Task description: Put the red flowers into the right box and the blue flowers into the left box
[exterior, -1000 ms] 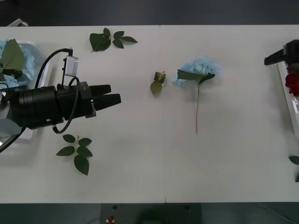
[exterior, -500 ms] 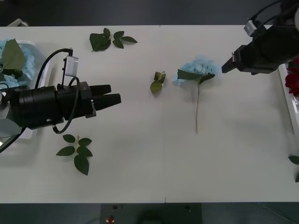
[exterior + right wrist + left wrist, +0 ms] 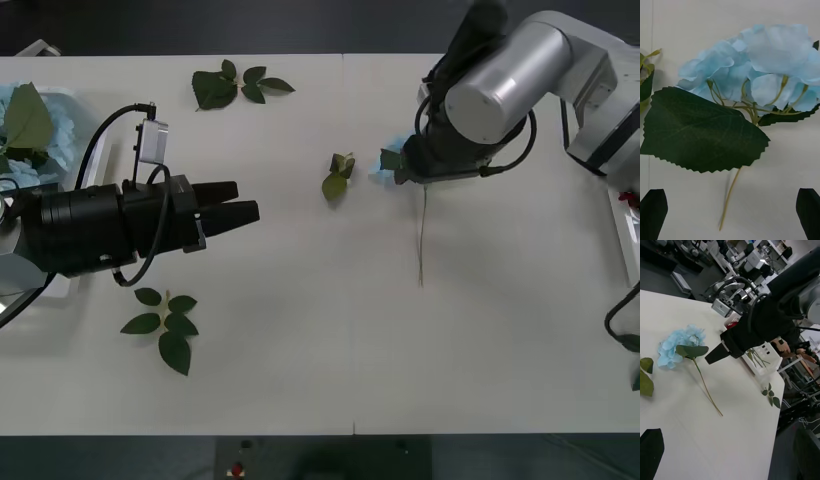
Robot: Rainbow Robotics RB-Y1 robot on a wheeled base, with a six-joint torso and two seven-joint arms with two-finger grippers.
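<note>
Right pincer [image 3: 730,213] wide open, right above the blue flower [image 3: 763,71] lying mid-worktop [image 3: 300,350], a bit right. Better to drop straight down and pinch the thin stem [image 3: 730,198] under the big leaf [image 3: 700,135]. Left pincer [image 3: 240,205] open, waiting far left by the left box [image 3: 70,100]

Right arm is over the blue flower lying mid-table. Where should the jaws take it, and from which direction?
Grip the blue flower where its stems gather just below the bloom, coming straight down. It lies flat on the table with the stem pointing toward the robot, and the right gripper hangs open above it, so the jaws would likely straddle the thin stem.
</note>
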